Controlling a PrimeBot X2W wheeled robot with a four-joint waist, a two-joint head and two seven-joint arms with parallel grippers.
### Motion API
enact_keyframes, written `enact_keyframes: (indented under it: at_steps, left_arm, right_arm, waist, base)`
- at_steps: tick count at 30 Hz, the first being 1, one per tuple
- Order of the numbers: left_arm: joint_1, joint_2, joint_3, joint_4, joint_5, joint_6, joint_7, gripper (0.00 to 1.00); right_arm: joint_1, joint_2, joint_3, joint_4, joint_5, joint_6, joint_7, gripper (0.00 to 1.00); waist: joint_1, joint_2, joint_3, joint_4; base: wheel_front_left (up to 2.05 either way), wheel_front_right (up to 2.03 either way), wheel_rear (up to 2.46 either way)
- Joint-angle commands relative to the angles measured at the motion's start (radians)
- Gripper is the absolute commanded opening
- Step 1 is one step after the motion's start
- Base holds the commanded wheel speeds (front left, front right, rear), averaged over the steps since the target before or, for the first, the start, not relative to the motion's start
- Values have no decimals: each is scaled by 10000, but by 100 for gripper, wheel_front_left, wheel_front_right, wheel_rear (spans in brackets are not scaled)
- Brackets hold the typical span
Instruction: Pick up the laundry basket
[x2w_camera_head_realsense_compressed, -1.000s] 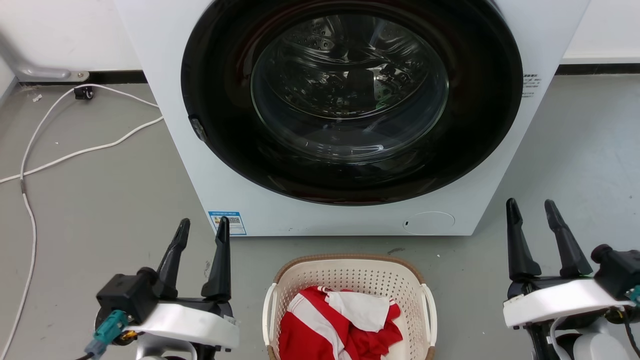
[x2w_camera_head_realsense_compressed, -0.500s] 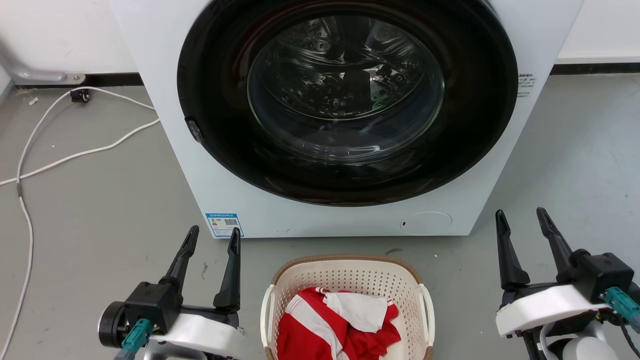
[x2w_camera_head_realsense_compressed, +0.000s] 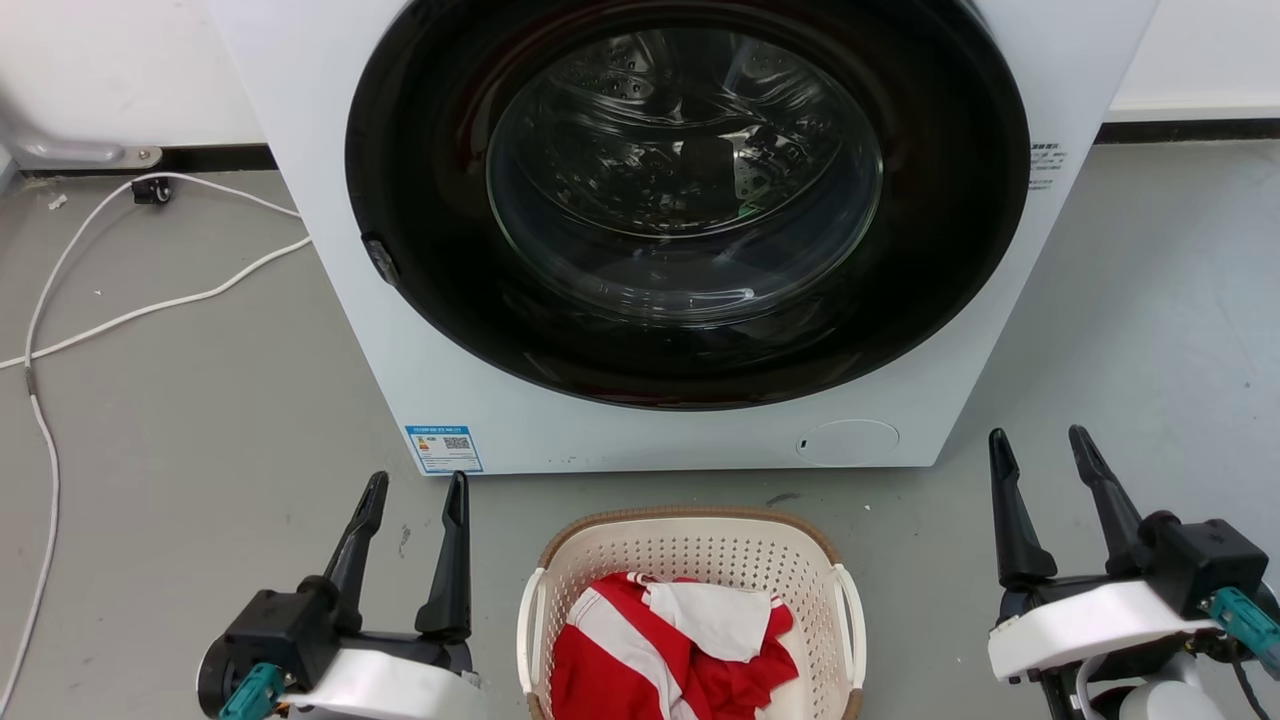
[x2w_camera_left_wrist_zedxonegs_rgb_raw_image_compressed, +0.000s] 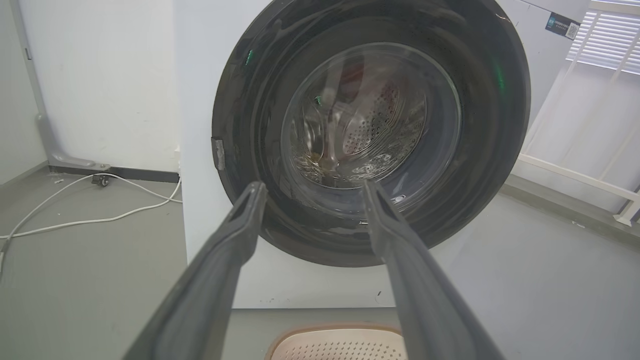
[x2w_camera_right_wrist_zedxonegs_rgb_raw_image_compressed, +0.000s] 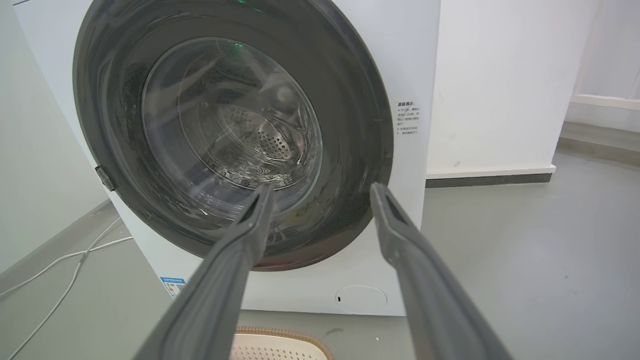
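Laundry basket (x2w_camera_head_realsense_compressed: 690, 560) perforated matt plastic; washing machine door (x2w_camera_head_realsense_compressed: 685, 180) glossy glass; floor (x2w_camera_head_realsense_compressed: 200, 400) smooth.

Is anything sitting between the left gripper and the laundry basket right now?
No. In the head view, bare grey floor lies between the open left gripper and the laundry basket.

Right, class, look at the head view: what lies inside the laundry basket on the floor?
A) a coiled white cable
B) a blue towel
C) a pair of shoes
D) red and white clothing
D: red and white clothing lies bunched inside the laundry basket, which stands on the floor in front of the washing machine.
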Motion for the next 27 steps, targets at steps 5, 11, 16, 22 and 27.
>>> enact_keyframes:
  at_steps: [5,11,16,22,27]
  left_arm:
    - [133,-125,119,425,745,-243,-153,100]
    - [2,-177,83,605,1498,-323,-271,100]
    - [-8,-265,163,563,1866,-364,-361,100]
    - [14,-342,195,504,2281,-437,-450,100]
    - [0,-380,245,490,2312,-463,-428,100]
  right_arm:
    - [-65,-5,43,192,-68,-3,-240,100]
    - [-129,-4,62,281,-472,-3,-406,100]
    - [-208,-3,104,257,-749,-3,-530,100]
    - [-202,-1,144,213,-1024,-3,-651,100]
    - [-206,-1,135,258,-1005,-3,-660,100]
  waist:
    - [0,0,26,-18]
    - [0,0,54,-27]
    - [0,0,80,-32]
    - [0,0,102,-36]
    - [0,0,100,-25]
  base:
    - [0,0,0]
    - [0,0,0]
    - [0,0,0]
    - [0,0,0]
    - [0,0,0]
